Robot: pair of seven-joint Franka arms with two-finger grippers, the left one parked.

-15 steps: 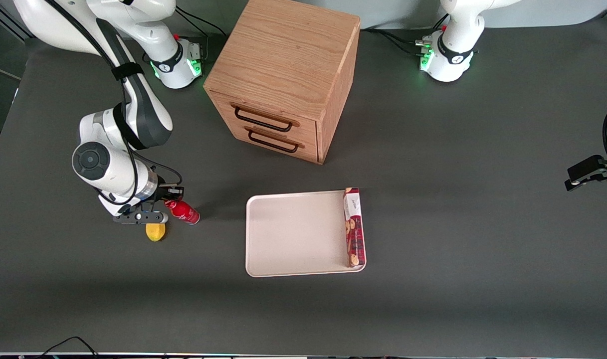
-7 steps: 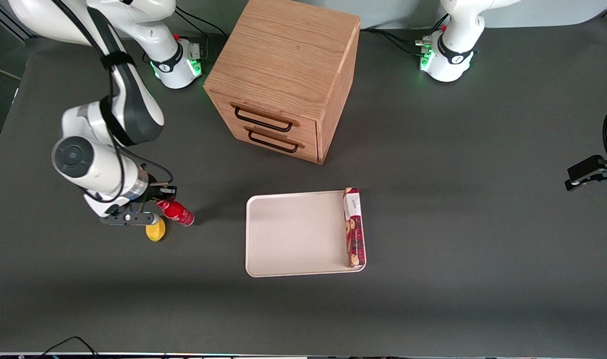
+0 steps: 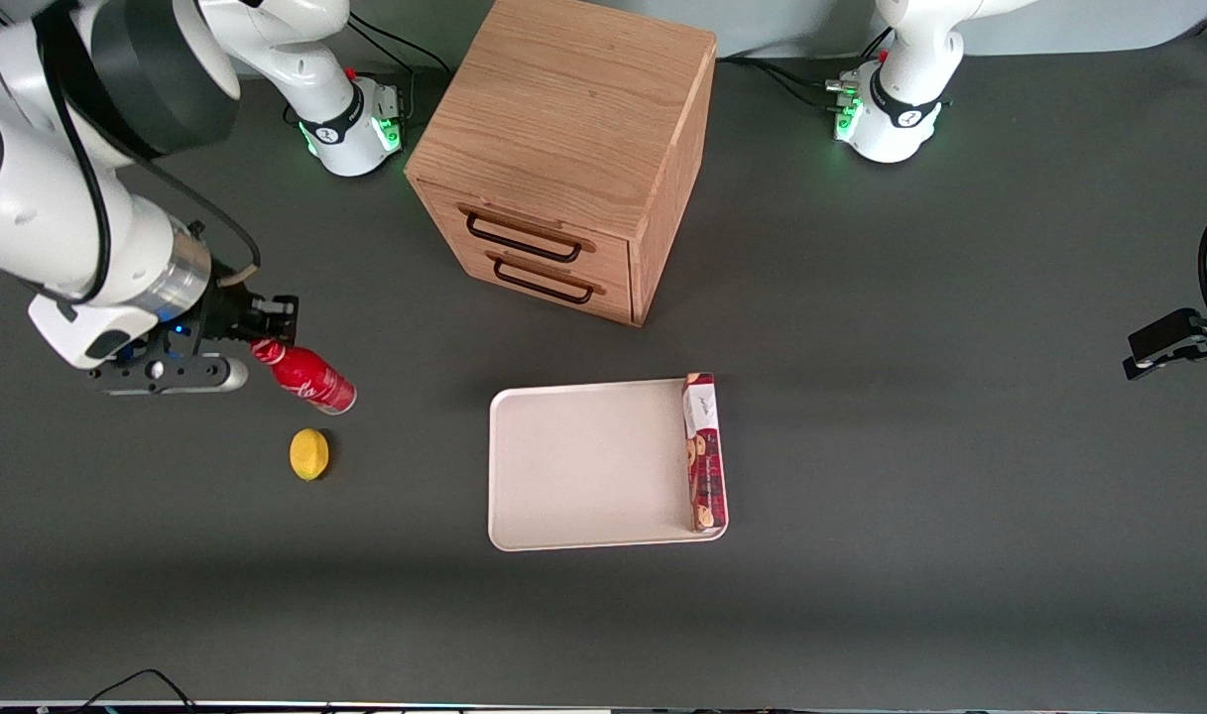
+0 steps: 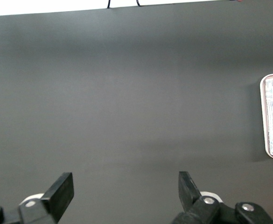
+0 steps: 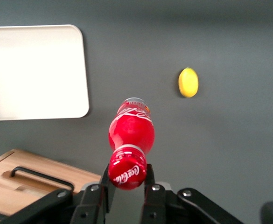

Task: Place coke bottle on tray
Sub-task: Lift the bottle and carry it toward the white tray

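Note:
My right gripper (image 3: 262, 342) is shut on the cap end of the small red coke bottle (image 3: 305, 378) and holds it lifted above the table, tilted with its base hanging down. In the right wrist view the bottle (image 5: 131, 133) sits between the two black fingers (image 5: 150, 186), cap toward the camera. The cream-white tray (image 3: 583, 466) lies flat on the table toward the parked arm's end from the bottle, well apart from it. It also shows in the right wrist view (image 5: 33, 74).
A yellow lemon (image 3: 309, 454) lies on the table just nearer the front camera than the bottle. A long red biscuit box (image 3: 704, 451) lies along one edge of the tray. A wooden two-drawer cabinet (image 3: 563, 149) stands farther back.
My gripper has risen with the coke bottle in it, lifting it off the table and away from the lemon, and the arm has moved toward its own end of the table.

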